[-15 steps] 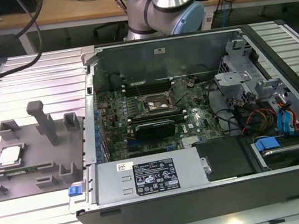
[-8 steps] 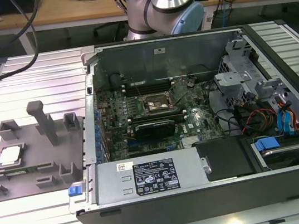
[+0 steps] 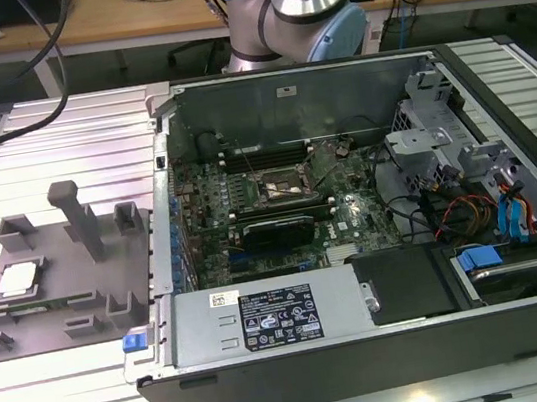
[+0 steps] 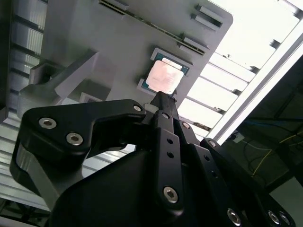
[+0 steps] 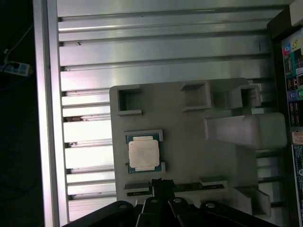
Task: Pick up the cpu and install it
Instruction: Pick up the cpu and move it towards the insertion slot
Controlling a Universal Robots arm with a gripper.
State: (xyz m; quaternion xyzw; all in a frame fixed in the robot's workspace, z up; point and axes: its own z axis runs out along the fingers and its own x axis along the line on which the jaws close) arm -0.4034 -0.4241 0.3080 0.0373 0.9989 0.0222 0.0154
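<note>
Above the grey fixture tray (image 5: 189,142), tool (image 5: 160,182) is hovering closed up and empty, with cpu (image 5: 143,155) lying flat in its pocket just ahead of the tip, untouched.

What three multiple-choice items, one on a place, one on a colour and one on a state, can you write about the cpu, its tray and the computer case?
1. In the exterior view, where does the tray lie?
A) on that view's left of the computer case
B) inside the case
C) on that view's right of the case

2. What colour is the tray?
A) yellow
B) grey
C) green

3. The cpu is:
A) clamped and lifted off the tray
B) seated in the motherboard socket
C) lying flat in a tray pocket

Key:
1 A, the tray sits outside the case, on that side.
2 B, it is plain grey all over.
3 C, both wrist views show it in its pocket, with the gripper apart from it.
</note>
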